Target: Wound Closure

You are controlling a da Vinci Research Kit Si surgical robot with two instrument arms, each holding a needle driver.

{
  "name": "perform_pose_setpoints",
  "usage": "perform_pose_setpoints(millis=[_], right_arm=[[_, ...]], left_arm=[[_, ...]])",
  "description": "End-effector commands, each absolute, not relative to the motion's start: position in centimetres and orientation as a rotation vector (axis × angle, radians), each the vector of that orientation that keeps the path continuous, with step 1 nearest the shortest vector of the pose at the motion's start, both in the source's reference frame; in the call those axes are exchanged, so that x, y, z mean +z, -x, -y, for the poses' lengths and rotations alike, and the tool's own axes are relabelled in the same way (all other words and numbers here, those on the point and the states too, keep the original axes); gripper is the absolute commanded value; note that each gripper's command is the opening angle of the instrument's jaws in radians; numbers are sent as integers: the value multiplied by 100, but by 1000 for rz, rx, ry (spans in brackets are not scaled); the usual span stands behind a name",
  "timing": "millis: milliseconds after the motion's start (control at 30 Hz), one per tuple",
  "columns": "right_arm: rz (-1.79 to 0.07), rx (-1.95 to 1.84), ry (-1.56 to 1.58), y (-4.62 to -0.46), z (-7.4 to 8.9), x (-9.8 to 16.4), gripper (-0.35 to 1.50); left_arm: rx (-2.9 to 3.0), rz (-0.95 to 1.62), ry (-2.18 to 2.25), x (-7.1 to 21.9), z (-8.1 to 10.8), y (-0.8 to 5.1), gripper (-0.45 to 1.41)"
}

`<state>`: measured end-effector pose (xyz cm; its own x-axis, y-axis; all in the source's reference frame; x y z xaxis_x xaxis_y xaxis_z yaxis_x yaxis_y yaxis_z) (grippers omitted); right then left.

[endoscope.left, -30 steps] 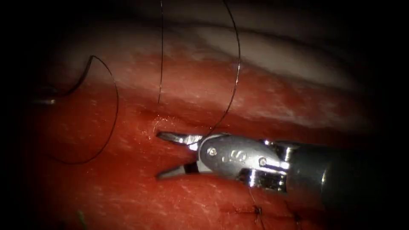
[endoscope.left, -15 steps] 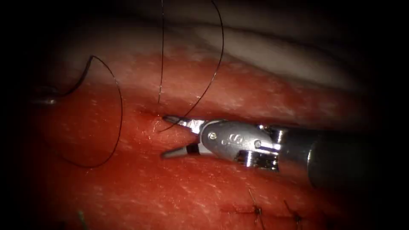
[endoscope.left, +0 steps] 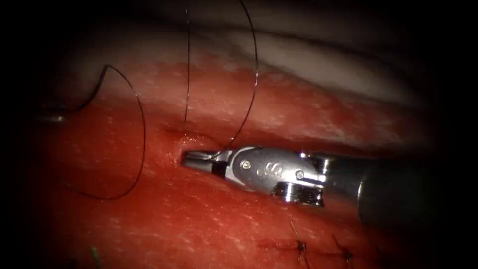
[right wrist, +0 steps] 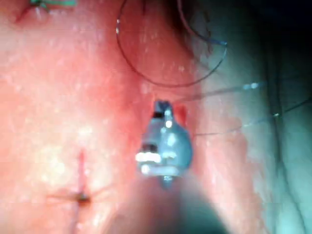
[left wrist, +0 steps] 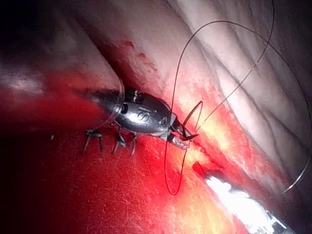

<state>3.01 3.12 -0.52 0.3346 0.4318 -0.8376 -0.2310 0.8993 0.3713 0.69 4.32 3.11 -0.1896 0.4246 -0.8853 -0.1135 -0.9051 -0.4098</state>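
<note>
My right tool (endoscope.left: pixel 191 159) comes in from the right and lies low over the red tissue (endoscope.left: pixel 164 219), its tip at the left end of the cut (endoscope.left: pixel 175 132). Its jaws are shut on the black thread (endoscope.left: pixel 253 84), which rises from them in a curve; the left wrist view shows a thread loop at the same jaws (left wrist: pixel 185 139). A second strand (endoscope.left: pixel 187 69) climbs straight from the cut. At the far left a dim metal glint is the tip of my left tool, which holds the curved needle, with a wide thread loop (endoscope.left: pixel 142 129) trailing from it. A bright metal part of my left tool (left wrist: pixel 239 202) lies close over the tissue.
Two tied stitches (endoscope.left: pixel 300 246) (endoscope.left: pixel 346 254) sit to the lower right of the right tool. A short green thread end (endoscope.left: pixel 94 254) lies at the lower left. Pale fat (endoscope.left: pixel 318 65) borders the tissue at the back.
The right tool's jaws went from wide open to shut, closing on the thread that lay between them. Its tip stayed at the end of the cut.
</note>
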Motion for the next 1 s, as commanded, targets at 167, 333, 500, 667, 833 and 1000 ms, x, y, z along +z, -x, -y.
perform_pose_setpoints(millis=[167,333,500,667,833,1000], right_arm=[[-1156,419,-234,-318,-289,-86,-35],[-1167,408,-266,-321,-269,-128,-35],[-1187,385,-304,-326,-250,-161,-35],[-1199,339,-357,-342,-216,-207,-35],[-1220,310,-387,-357,-193,-238,-35],[-1228,282,-424,-366,-178,-259,-35]], left_arm=[[2151,363,1731,317,-426,-63,-35],[2152,362,1731,318,-426,-63,-35],[2152,362,1731,318,-426,-63,-35],[2153,357,1728,319,-426,-63,-35],[2153,357,1728,319,-426,-63,-35],[2153,357,1727,319,-426,-63,-35]])
